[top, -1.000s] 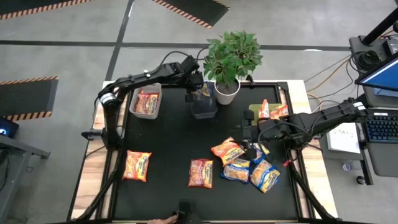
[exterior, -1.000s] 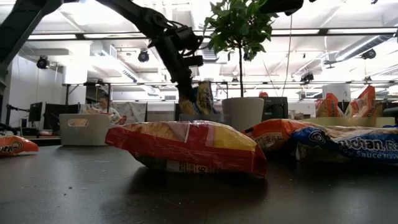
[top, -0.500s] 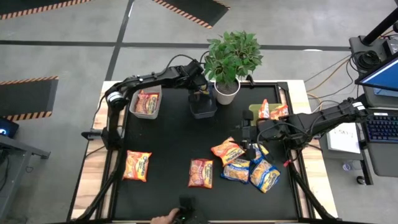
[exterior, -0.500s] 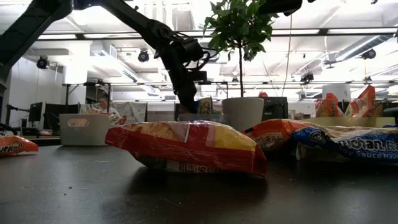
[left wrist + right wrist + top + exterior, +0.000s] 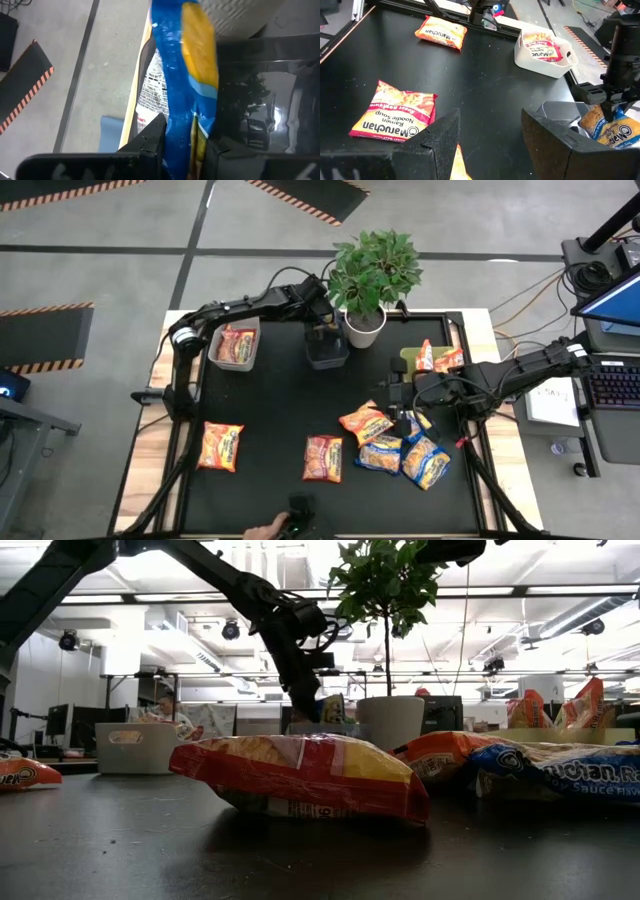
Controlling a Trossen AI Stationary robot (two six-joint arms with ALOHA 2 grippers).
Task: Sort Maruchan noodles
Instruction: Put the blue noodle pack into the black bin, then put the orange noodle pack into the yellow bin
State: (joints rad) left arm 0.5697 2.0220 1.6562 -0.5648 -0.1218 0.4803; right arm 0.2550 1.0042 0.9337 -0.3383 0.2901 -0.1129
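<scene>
My left gripper (image 5: 322, 332) reaches over the dark bin (image 5: 327, 352) beside the white plant pot (image 5: 363, 328) and is shut on a blue-and-yellow Maruchan packet (image 5: 192, 75). My right gripper (image 5: 490, 120) hovers open above the pile of packets (image 5: 400, 445) near the table's right side and touches nothing. Single packets lie flat on the black table: an orange one (image 5: 221, 446) and a red one (image 5: 323, 458). More packets lie in the grey bin (image 5: 236, 345) and in the green bin (image 5: 432, 360). My left gripper pinches the blue-and-yellow packet between its two fingers (image 5: 150, 145) at the packet's upper end (image 5: 192, 142), coming from above and pointing down. The packet hangs upright below the fingers, its lower part (image 5: 612, 131) inside the dark bin; whether it rests on the bin's floor is hidden.
The potted plant (image 5: 372, 270) stands close to the right of the dark bin, its leaves over the left arm's wrist. A person's hand (image 5: 262, 530) shows at the table's near edge. Bare black tabletop (image 5: 270, 395) lies between the bins and the loose packets.
My left gripper has moved down and slightly toward the plant pot, lowering the blue-and-yellow packet from above the dark bin's rim into the bin. It has stayed shut on the packet.
</scene>
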